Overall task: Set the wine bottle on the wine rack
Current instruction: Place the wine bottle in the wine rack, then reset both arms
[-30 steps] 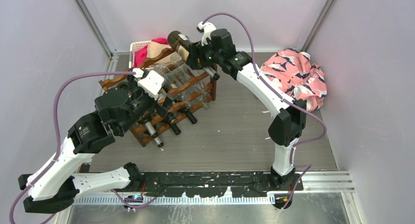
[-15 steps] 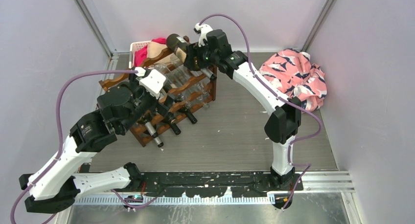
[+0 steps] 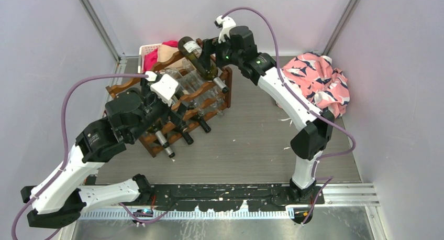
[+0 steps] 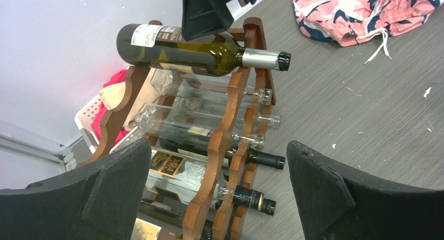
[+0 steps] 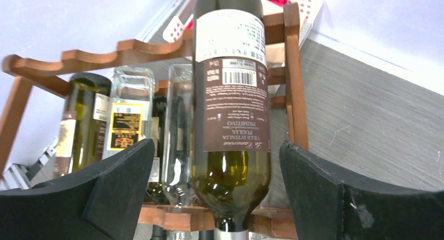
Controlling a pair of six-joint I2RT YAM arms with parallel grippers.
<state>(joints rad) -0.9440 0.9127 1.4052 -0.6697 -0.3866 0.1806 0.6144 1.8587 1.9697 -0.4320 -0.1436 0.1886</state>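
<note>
The wine bottle [image 3: 200,57], dark green with a brown and white label, lies across the top tier of the reddish-brown wooden wine rack [image 3: 124,86], at its right end. Its silver-capped neck points to the front. My right gripper [image 3: 210,46] is open just above it; in the right wrist view the bottle [image 5: 230,104] lies between the spread fingers of the gripper [image 5: 217,198], untouched, on the rack's rails [image 5: 104,55]. My left gripper [image 3: 177,108] is open and empty at the rack's front. The left wrist view shows the gripper [image 4: 220,193], bottle [image 4: 193,48] and rack [image 4: 220,140].
Several other bottles [image 3: 183,134], clear and dark, fill the rack's lower tiers. A white slotted basket [image 3: 145,51] with red and beige cloth stands behind the rack. A pink patterned cloth [image 3: 314,83] lies at the right, by the wall.
My right gripper has opened and let go of the wine bottle, which now lies on the rack's top tier. The gripper has moved up a little. The left arm has barely moved.
</note>
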